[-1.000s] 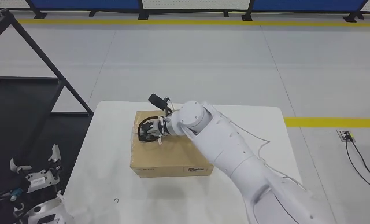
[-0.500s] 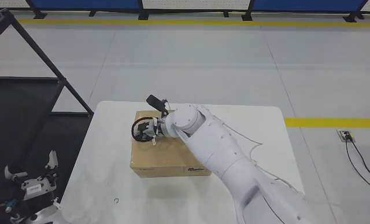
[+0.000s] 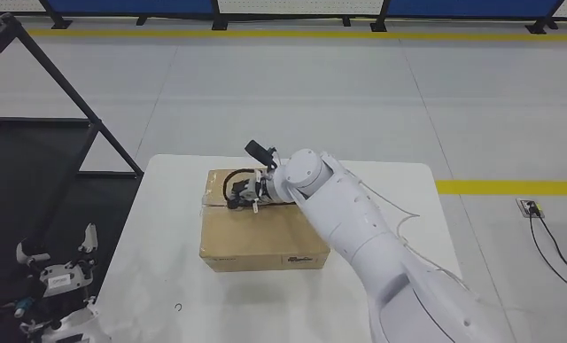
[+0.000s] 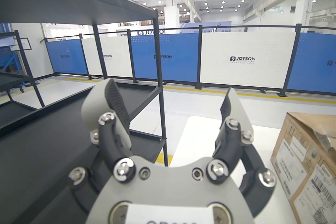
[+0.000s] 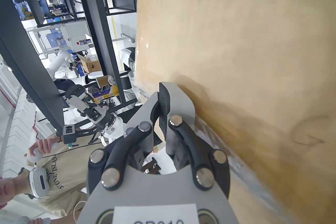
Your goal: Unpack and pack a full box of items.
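A closed brown cardboard box [image 3: 266,237] sits on the white table [image 3: 159,254]. My right gripper [image 3: 237,194] rests on the box's top near its far left corner, beside the taped seam. In the right wrist view the right gripper [image 5: 163,101] is shut, its fingers pressed together against the cardboard box [image 5: 236,38]; I cannot tell whether any tape is pinched between them. My left gripper [image 3: 55,252] hangs off the table's near left side, open and holding nothing. The left gripper [image 4: 170,101] faces the rack, with the box [image 4: 302,151] off to one side.
A black metal rack [image 3: 44,166] stands to the left of the table, close to the left gripper. A small dark ring [image 3: 178,308] lies on the table near the front edge. Bare tabletop surrounds the box on the left, front and right.
My right gripper has slid to the right along the box top, away from the left edge. The left gripper has shifted slightly beside the table.
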Available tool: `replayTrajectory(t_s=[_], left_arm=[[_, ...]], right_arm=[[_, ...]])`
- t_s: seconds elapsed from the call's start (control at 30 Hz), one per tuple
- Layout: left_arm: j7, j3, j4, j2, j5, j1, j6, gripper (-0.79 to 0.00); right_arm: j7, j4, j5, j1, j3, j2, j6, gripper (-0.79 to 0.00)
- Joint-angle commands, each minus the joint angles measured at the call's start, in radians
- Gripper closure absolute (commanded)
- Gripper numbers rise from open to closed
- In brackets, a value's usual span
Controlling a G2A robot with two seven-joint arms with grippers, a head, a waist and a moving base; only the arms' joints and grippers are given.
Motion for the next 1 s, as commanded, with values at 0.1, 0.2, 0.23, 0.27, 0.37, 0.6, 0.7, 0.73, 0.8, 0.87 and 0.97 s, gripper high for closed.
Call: replayTrajectory(t_s=[0.1, 0.2, 0.23, 0.27, 0.37, 0.6, 0.7, 0.73, 0.8, 0.87, 0.97], left_arm=[[-0.007, 0.003, 0.0, 0.001, 0.011, -0.012, -0.006, -0.733], [-0.01, 0.005, 0.004, 0.002, 0.018, -0.02, -0.008, -0.733], [-0.012, 0.005, 0.005, 0.002, 0.02, -0.023, -0.009, -0.736], [-0.013, 0.006, 0.005, 0.002, 0.022, -0.025, -0.009, -0.73], [-0.019, 0.01, 0.004, 0.003, 0.029, -0.034, -0.012, -0.733], [-0.024, 0.031, -0.002, 0.003, 0.051, -0.044, -0.011, -0.736], [-0.026, 0.043, -0.003, 0.003, 0.061, -0.046, -0.008, -0.742], [-0.027, 0.047, -0.005, 0.002, 0.065, -0.047, -0.007, -0.742], [-0.027, 0.055, -0.01, 0.002, 0.071, -0.047, -0.004, -0.742], [-0.03, 0.065, -0.015, 0.001, 0.08, -0.048, -0.001, -0.745], [-0.033, 0.075, -0.022, 0.001, 0.089, -0.049, 0.003, -0.745]], right_arm=[[0.021, 0.017, 0.007, -0.002, 0.021, 0.026, -0.007, 0.0], [0.047, 0.021, 0.007, -0.002, 0.032, 0.044, -0.024, 0.0], [0.053, 0.021, 0.006, -0.003, 0.035, 0.049, -0.027, 0.0], [0.058, 0.021, 0.004, -0.004, 0.036, 0.053, -0.029, 0.0], [0.065, 0.019, -0.004, -0.004, 0.043, 0.069, -0.04, 0.0], [0.081, 0.009, -0.024, -0.01, 0.057, 0.103, -0.051, 0.0], [0.095, 0.005, -0.023, -0.012, 0.068, 0.119, -0.07, 0.0], [0.106, 0.003, -0.02, -0.013, 0.073, 0.125, -0.08, 0.0], [0.129, -0.001, -0.019, -0.014, 0.081, 0.137, -0.097, 0.0], [0.155, -0.01, -0.018, -0.017, 0.09, 0.15, -0.117, 0.0], [0.171, -0.014, -0.024, -0.019, 0.097, 0.167, -0.133, 0.0]])
